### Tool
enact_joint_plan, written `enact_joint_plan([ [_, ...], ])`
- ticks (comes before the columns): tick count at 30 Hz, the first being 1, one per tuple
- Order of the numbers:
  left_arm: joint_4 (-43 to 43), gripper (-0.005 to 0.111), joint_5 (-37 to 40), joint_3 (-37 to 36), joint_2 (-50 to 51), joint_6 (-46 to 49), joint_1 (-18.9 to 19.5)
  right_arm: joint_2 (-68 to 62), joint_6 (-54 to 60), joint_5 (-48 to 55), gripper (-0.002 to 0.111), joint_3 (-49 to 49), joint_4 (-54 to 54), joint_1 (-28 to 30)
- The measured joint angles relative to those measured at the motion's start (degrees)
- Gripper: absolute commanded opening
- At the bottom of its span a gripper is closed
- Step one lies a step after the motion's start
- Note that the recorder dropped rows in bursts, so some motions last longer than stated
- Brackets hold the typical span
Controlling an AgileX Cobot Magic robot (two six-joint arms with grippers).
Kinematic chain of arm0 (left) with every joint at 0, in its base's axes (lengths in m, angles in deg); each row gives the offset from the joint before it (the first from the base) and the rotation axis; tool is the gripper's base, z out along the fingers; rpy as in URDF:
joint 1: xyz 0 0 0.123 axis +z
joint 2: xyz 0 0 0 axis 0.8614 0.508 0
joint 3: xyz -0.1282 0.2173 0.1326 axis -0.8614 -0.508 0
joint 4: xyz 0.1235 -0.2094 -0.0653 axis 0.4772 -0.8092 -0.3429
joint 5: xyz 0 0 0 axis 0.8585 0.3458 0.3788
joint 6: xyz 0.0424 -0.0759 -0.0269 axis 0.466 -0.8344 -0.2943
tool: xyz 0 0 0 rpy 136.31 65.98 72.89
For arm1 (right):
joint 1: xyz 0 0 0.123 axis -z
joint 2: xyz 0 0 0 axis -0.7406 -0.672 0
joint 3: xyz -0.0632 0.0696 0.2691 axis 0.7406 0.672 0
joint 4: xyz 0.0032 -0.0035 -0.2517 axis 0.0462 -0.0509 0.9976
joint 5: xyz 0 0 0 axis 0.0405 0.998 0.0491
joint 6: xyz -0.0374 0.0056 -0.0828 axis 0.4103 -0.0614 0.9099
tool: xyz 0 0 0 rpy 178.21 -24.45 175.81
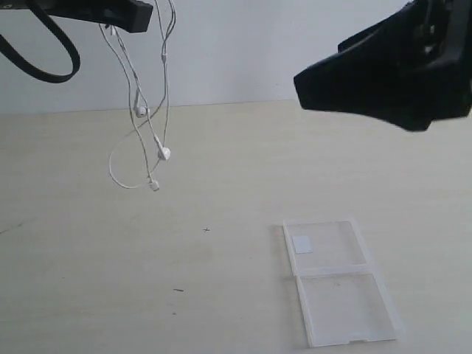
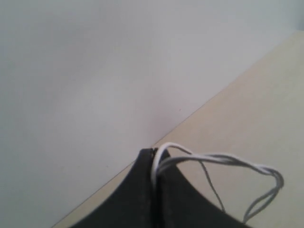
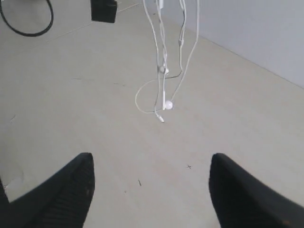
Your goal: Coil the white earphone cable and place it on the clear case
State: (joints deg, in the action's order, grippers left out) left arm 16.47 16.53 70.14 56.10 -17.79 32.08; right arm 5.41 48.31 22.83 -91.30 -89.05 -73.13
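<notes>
At upper left in the exterior view, held by the left gripper (image 1: 144, 18): the white earphone cable (image 1: 164, 153), dangling uncoiled, well apart from the clear case (image 1: 339, 302). In the left wrist view, clamped tight on several strands, seemingly near the tip; risks slipping free. In the right wrist view, right gripper (image 3: 152, 164) spread wide, empty; risks tangling loose loops when grabbing.

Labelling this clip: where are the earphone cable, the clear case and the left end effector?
earphone cable (image 1: 164, 153), exterior view, lower dangling earbud.
clear case (image 1: 343, 310), exterior view, bare panel nearest the camera.
left end effector (image 2: 153, 156), left wrist view, closed tips pinching the cable.
</notes>
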Motion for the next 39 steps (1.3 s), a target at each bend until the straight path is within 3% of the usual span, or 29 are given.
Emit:
enact_joint_plan([
  [6, 1.09, 0.000, -0.86, 0.00, 0.00, 0.00, 0.00, -0.85, 20.52, -9.35, 0.067, 8.77, -17.53, 0.00],
  [9, 0.52, 0.000, -2.17, 0.00, 0.00, 0.00, 0.00, -5.24, 33.83, -9.70, 0.067, 10.04, -32.99, 0.00],
  [17, 0.06, 0.000, -3.78, 0.00, 0.00, -1.12, 0.00, -16.15, 53.20, -6.82, 0.073, 10.04, -52.22, 0.00],
  [26, -0.05, 0.000, -4.42, 0.00, 0.12, -3.65, 0.00, -26.23, 65.39, -5.66, 0.073, 7.62, -55.49, -2.39],
  [34, -0.18, 0.000, -6.53, 0.00, 2.63, -6.66, 0.00, -28.40, 66.93, -20.10, 0.073, 1.21, -55.60, -8.86],
  [39, -0.18, 0.000, -9.13, 0.00, 2.73, -7.62, 0.00, -28.40, 64.28, -22.68, 0.073, -1.43, -55.94, -9.81],
])
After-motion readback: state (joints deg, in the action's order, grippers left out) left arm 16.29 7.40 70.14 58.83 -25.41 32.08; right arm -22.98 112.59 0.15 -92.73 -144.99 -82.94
